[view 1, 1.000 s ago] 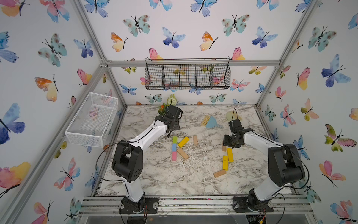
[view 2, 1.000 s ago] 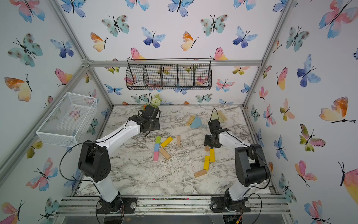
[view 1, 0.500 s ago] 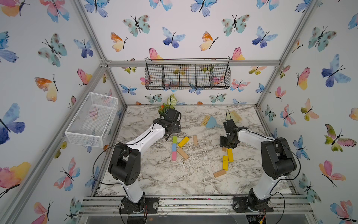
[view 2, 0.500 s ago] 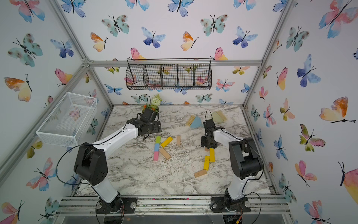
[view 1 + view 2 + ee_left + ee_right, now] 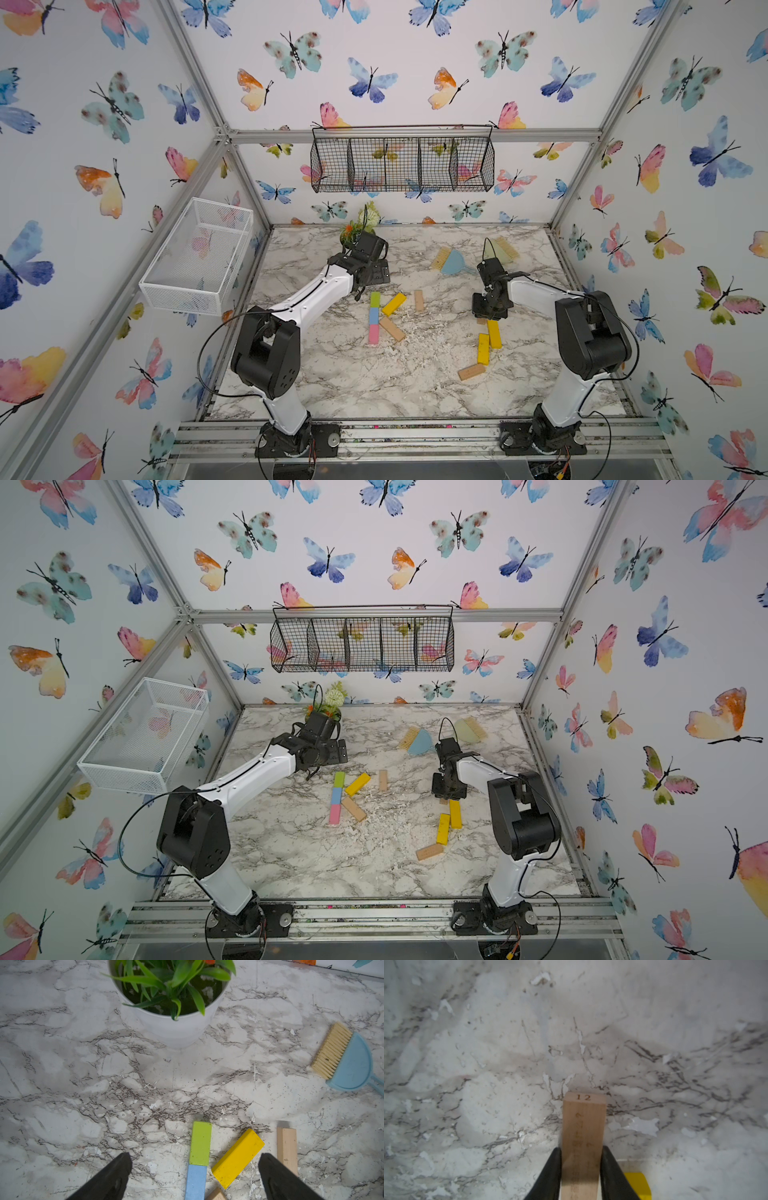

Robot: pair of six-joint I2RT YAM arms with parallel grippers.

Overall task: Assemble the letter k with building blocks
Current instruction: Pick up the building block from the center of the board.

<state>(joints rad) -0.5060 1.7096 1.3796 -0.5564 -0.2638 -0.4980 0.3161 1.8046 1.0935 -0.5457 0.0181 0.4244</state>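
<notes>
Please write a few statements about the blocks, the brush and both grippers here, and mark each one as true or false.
1. The right gripper is shut on a tan wooden block. True.
2. The left gripper holds the lime-green block. False: its jaws are open and empty.
3. The lime-green block, light-blue block and pink block lie end to end in one line. True.
4. The blue brush rests on the pink block. False: it lies on the table, apart from it.
</notes>
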